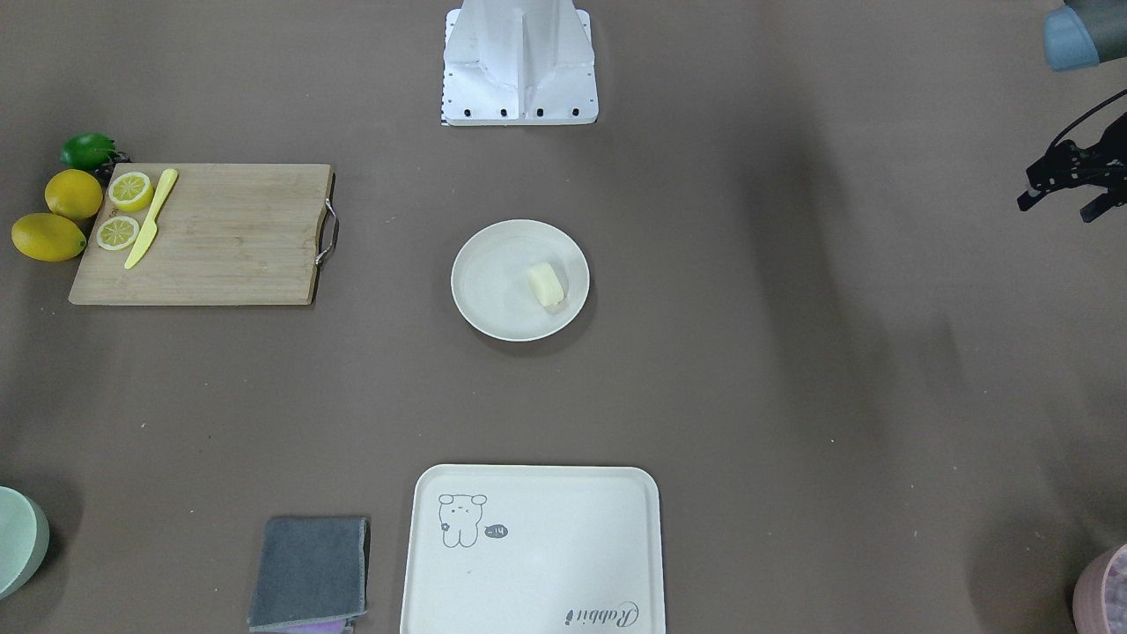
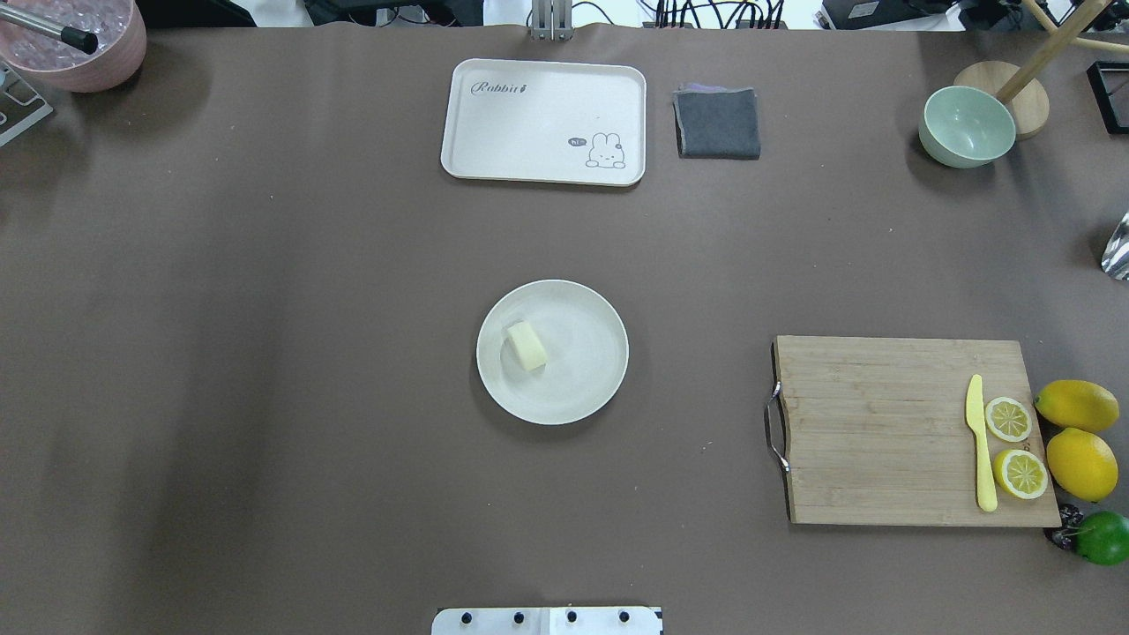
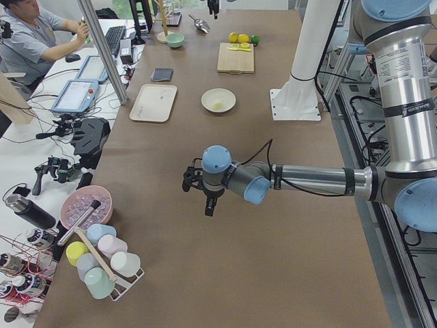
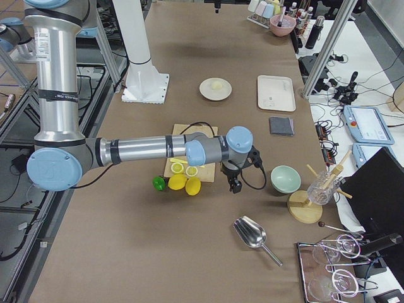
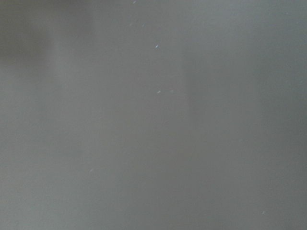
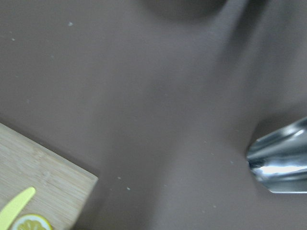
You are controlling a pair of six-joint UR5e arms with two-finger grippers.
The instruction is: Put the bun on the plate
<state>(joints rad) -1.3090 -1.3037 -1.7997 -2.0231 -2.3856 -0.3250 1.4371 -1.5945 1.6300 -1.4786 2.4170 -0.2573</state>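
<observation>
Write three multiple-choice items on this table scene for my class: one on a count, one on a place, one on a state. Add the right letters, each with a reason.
1. How many lemon slices lie on the cutting board? A one; B two; C four.
2. Where is the bun? A on the cutting board; B on the plate; C beside the lemon slices.
3. How does the bun stand to the left tool and the right tool? A gripped by the left; B gripped by the right; C free of both.

Answers:
1 B: two cut rounds lie next to the yellow knife.
2 B: the bun rests inside the plate's rim, off centre.
3 C: both tools hang well away from the plate, and nothing touches the bun.
</observation>
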